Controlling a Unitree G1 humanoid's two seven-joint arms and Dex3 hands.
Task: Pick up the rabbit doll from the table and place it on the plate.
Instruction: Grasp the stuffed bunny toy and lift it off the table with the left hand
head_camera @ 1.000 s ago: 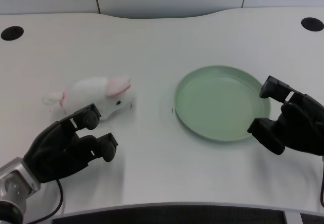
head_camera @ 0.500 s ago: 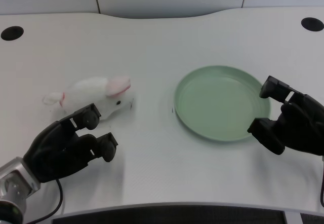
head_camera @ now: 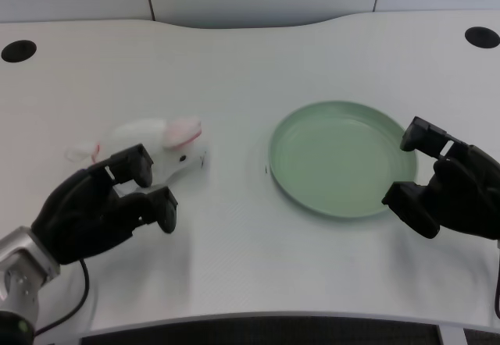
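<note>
The black many-fingered left hand [head_camera: 101,208], fingers apart and holding nothing, has been advanced to the near flank of the white plush rabbit doll [head_camera: 148,148] (still lying on the white table [head_camera: 234,64], left of the pale green round plate [head_camera: 341,158]), so grasping is judged imminent.

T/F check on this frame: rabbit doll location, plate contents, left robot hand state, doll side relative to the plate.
1. The rabbit doll lies on the table. True.
2. The plate already holds the doll. False: the plate has nothing on it.
3. The left robot hand has lifted the doll. False: it holds nothing, fingers apart, near the doll.
4. The doll lies left of the plate in the head view. True.
</note>
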